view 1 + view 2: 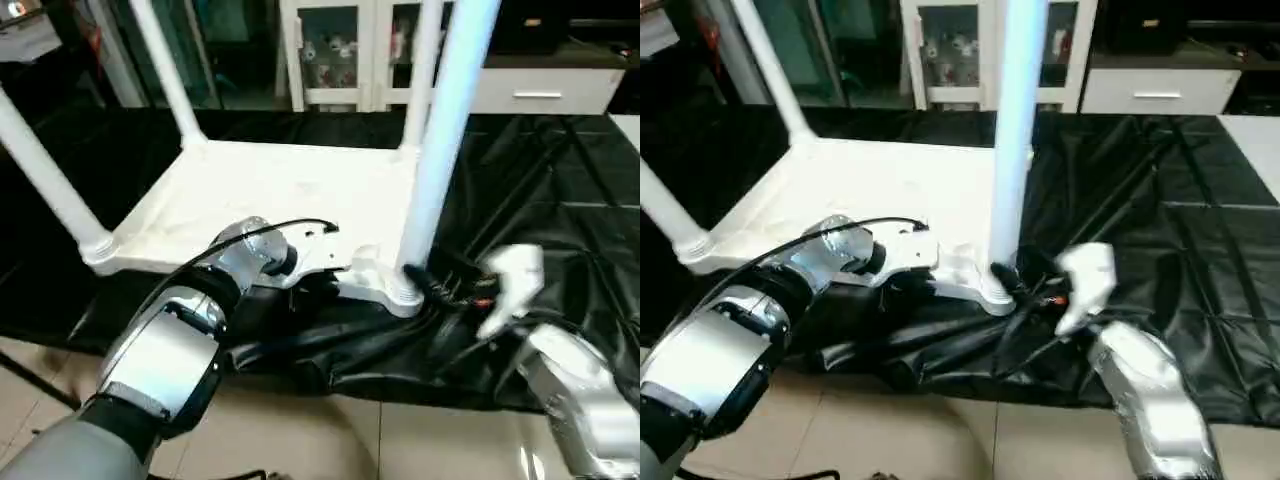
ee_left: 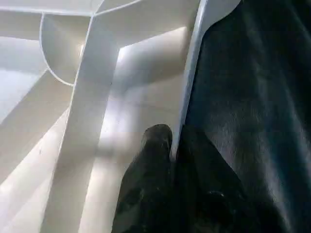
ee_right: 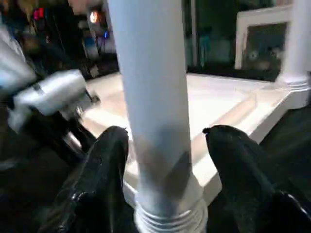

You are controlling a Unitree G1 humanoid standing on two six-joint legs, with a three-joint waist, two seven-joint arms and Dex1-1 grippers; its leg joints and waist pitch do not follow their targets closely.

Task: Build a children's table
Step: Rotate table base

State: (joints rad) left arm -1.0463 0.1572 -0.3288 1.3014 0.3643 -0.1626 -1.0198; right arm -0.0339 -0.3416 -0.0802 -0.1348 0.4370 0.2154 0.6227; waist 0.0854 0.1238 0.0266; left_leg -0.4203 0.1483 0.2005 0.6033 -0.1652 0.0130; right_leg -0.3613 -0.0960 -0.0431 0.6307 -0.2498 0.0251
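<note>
The upturned tabletop lies on the black-covered table, its thin stiff rim pinched between the left fingers, while the right fingers stand apart around the smooth, likely slippery leg, best gripped low by its socket.

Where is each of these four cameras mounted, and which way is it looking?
Left eye view: on the head, looking down over the silver forearms at the upturned tabletop with its legs standing.
Right eye view: beside it, same scene, slightly shifted.
Left wrist view: on the left arm, along the left gripper, pinching the tabletop's rim over the ribbed underside.
Right wrist view: on the right arm; the right gripper straddles the near leg.
Shared: that leg and the tabletop.
</note>
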